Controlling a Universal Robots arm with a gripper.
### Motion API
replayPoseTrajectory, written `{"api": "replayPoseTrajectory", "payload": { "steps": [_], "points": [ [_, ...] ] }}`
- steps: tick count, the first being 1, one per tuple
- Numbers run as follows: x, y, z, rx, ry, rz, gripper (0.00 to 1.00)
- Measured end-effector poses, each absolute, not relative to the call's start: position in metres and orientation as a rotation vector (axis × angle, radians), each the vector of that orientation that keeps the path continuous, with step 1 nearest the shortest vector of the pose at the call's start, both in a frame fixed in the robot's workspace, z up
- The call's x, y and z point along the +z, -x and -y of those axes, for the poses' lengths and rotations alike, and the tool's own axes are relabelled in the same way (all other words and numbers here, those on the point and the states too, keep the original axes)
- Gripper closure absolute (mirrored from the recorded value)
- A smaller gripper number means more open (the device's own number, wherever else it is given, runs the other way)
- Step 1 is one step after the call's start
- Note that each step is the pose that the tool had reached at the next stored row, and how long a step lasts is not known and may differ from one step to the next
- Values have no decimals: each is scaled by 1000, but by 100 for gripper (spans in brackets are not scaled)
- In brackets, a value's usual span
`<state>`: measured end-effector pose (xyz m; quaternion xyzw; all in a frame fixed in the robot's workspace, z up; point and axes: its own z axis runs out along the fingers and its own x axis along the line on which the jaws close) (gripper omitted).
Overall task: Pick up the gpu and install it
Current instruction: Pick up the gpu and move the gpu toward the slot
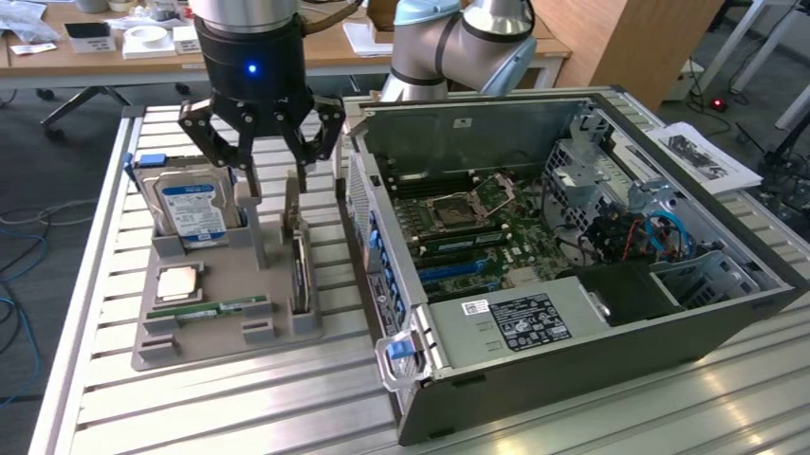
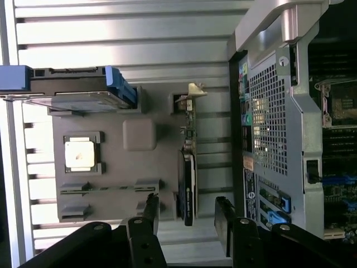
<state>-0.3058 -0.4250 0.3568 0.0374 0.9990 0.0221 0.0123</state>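
Computer case (image 1: 506, 393), nearest the viewer, lies on its side with the panel off, so the motherboard (image 1: 469, 227) faces up for insertion. Beside it on the slatted table (image 1: 190, 417), toward the edge at the exterior view's left, a grey holder tray (image 1: 203, 351) stands the gpu (image 1: 300, 270) on edge in a slot, its top edge offered for grasping. Claw (image 1: 275, 190) hangs wide open, one finger on each side of the card, gripping nothing. Hard drive (image 1: 190, 209) label and power-supply sticker (image 1: 523, 320): printing unreadable.

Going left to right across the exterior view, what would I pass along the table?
Hard drive upright in the gray holder → gpu standing on edge in the same holder → open computer case → printed sheet.
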Motion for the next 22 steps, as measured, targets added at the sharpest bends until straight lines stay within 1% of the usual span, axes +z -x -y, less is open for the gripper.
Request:
{"api": "replayPoseTrajectory", "payload": {
  "steps": [22],
  "points": [
    [317, 306, 425, 69, -117, -3114, 47]
  ]
}}
